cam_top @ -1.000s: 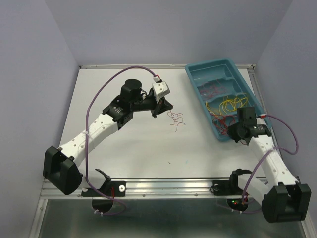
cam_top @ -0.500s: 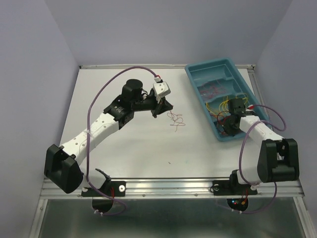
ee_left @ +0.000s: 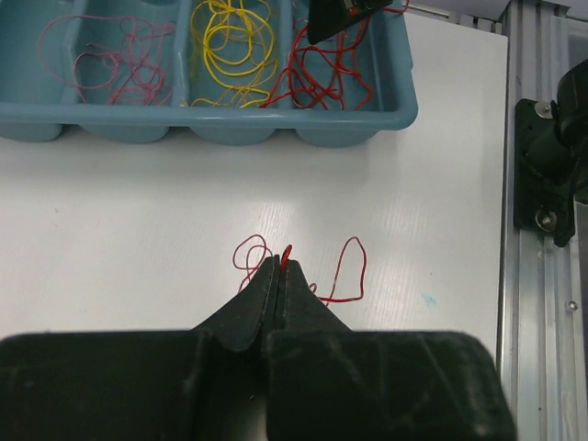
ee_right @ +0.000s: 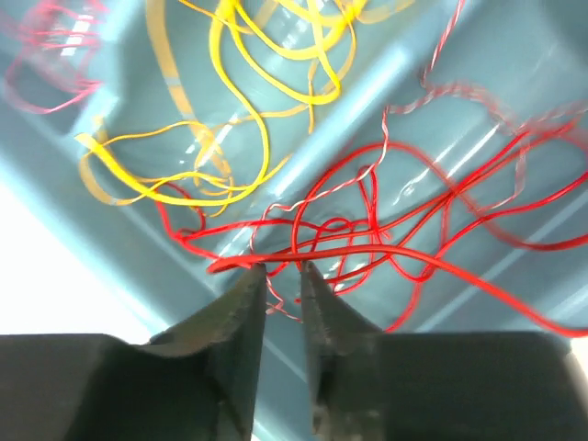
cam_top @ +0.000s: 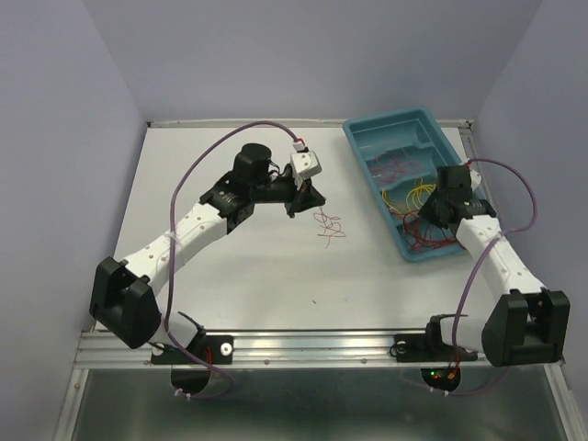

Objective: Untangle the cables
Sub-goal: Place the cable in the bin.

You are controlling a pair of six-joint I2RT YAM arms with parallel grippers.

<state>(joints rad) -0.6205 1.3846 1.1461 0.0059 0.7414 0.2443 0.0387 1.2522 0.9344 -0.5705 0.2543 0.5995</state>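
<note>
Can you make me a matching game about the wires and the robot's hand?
1. yellow wires
2. big red pile
3. small red tangle
4. left hand

A. hanging above the white table
B. end part of the tray, under the right hand
C. shut, pinching a red wire
D. in the tray, between pink wires and red

Pairs: 1-D, 2-B, 3-A, 4-C

The left pincer (ee_left: 279, 263) hides the near part of the thin red curly wire tangle (ee_left: 336, 268); the teal plastic compartment tray (ee_left: 211, 118) has its far side cropped.
</note>
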